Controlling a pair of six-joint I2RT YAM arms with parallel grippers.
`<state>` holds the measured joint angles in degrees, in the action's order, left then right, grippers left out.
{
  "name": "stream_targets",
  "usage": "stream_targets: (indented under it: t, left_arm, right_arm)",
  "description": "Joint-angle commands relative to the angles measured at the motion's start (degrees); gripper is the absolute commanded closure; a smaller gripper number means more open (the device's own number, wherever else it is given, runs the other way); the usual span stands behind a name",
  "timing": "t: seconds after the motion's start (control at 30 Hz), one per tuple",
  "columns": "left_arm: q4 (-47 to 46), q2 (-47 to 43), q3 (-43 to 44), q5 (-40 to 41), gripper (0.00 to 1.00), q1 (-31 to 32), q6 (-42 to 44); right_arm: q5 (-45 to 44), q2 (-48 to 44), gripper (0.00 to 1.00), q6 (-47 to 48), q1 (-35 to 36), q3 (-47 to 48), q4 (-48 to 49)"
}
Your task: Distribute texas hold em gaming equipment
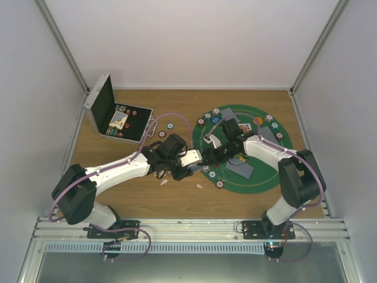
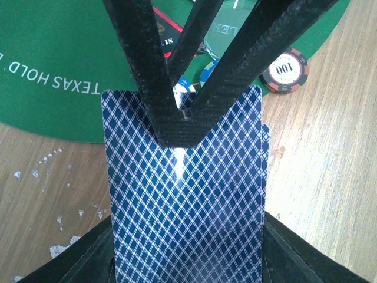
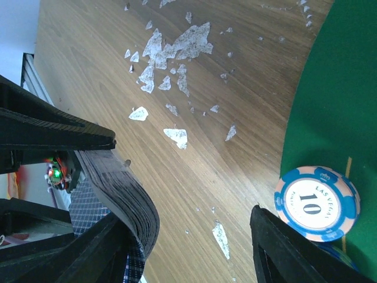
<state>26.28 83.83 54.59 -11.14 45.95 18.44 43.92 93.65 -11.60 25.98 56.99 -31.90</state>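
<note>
The left gripper (image 2: 179, 127) is clamped shut on a deck of blue diamond-backed playing cards (image 2: 182, 206), held over the wooden table (image 2: 330, 177) at the left edge of the green Texas Hold'em mat (image 2: 53, 59). The right gripper (image 3: 188, 236) is seen with jaws apart, the deck's bent end against 1 finger. A blue 10 chip (image 3: 317, 201) lies on the mat beside the other finger.
</note>
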Motion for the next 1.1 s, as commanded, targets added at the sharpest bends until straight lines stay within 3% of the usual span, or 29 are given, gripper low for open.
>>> stream_targets:
  t: [0.0, 0.23, 0.4, 1.07]
  left_arm:
    - [-3.11, -1.44, -0.27, -0.43, 0.44, -0.16, -0.42]
    - [-3.08, -1.39, -0.18, -0.40, 0.44, -0.16, -0.42]
    - [-3.10, -1.40, -0.18, -0.41, 0.44, -0.16, -0.50]
    - [-3.15, -1.78, -0.27, -0.53, 0.44, -0.16, -0.43]
  right_arm:
    - [-1.65, -1.48, 0.44, 1.64, -1.00, -0.90, -2.55]
    - [5.06, -2.19, 0.55, 2.22, -1.04, -1.27, -1.91]
    - [6.32, -3.50, 0.73, 2.81, -1.03, -1.47, -2.86]
    - [2.65, -5.70, 0.99, 4.23, -1.19, -0.92, -7.77]
